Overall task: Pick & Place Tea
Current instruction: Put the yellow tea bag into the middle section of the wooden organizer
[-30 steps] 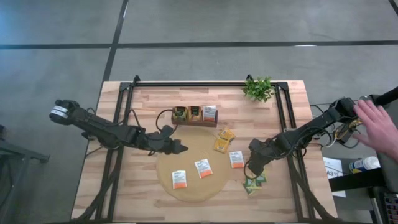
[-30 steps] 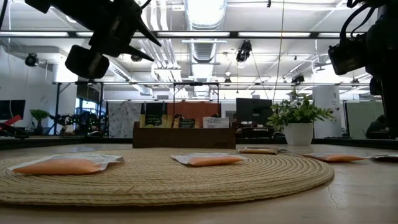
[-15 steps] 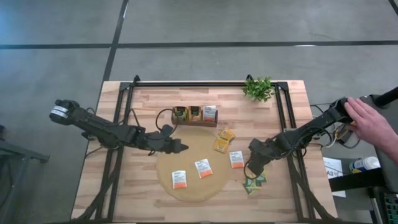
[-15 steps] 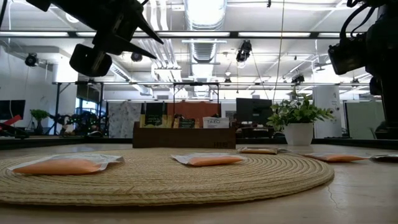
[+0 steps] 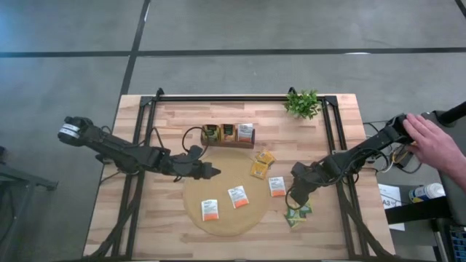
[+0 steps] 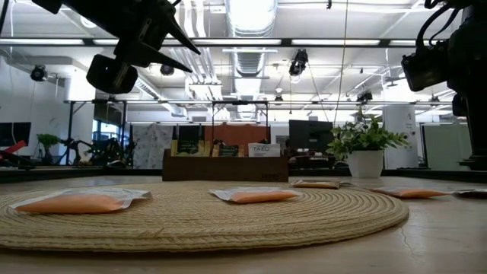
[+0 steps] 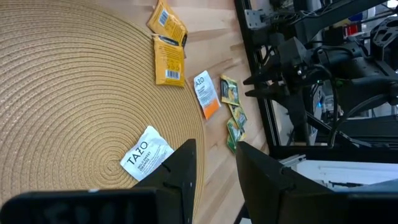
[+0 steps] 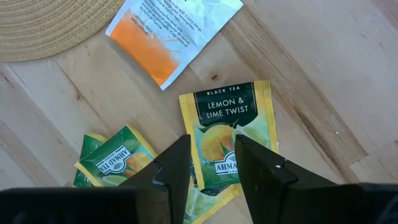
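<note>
- The right gripper (image 5: 292, 201) is held low over the table (image 5: 342, 138) near its right edge, just off the rim of the round mat (image 5: 226, 222); its fingers (image 8: 174, 165) are seen parted with nothing between them, poised above a yellow-green tea packet (image 8: 227, 140) without touching it.
- The left gripper (image 5: 213, 172) is held above the left rim of the mat; its fingers (image 7: 183, 168) are likewise spread apart and empty, raised clear of the surface.
- Two white-and-orange packets (image 5: 238, 196) are laid flat on the mat, a third on the bare wood just off its right rim.
- Two yellow packets (image 5: 260, 168) are laid at the mat's far right rim, one overlapping the other.
- A small cluster of green packets (image 5: 297, 214) is laid on the bare wood just beside the mat, beneath the right gripper.
- A dark tray (image 5: 228, 134) with upright packets in its three compartments is placed beyond the mat, toward the table's far edge.
- A small potted plant (image 5: 303, 103) is set near the far right corner.
- A person's hand (image 5: 435, 142) is seen resting on the base of the right arm, past the table's right edge.
- Ceiling lights, pipes and desks are seen in the room behind.
</note>
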